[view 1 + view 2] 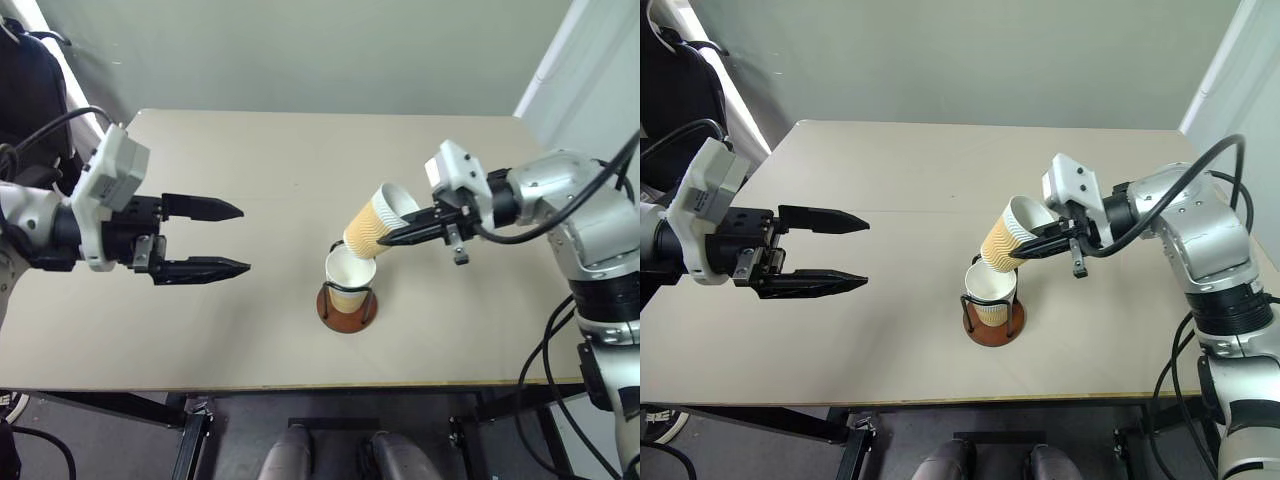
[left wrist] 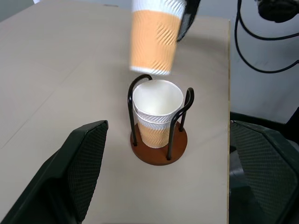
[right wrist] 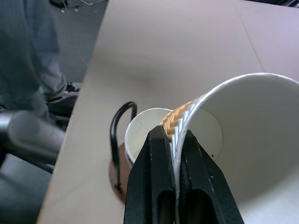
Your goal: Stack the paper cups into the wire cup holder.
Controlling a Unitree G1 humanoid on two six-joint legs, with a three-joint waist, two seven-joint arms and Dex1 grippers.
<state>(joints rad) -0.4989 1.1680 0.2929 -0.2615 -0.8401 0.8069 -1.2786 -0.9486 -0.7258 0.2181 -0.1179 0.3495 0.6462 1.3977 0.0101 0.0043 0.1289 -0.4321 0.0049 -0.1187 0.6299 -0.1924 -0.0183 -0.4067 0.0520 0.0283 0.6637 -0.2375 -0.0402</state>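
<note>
The wire cup holder [image 1: 347, 306] stands on the table [image 1: 250, 180] near the front middle, its reddish-brown base [image 2: 159, 149] carrying black wire loops. Two nested paper cups [image 2: 156, 112] sit inside it. A third paper cup [image 1: 378, 222] hangs tilted just above and right of the holder, its bottom over the nested cups' rim. My right gripper [image 1: 390, 238] is shut on that cup's wall [image 3: 215, 140], one finger inside and one outside. My left gripper [image 1: 235, 238] stands open at the left, well apart from the holder, nothing between its fingers.
The beige table reaches to a grey wall at the back. Its front edge [image 1: 300, 388] runs close below the holder. Black cables [image 2: 261, 42] hang past the table's right side.
</note>
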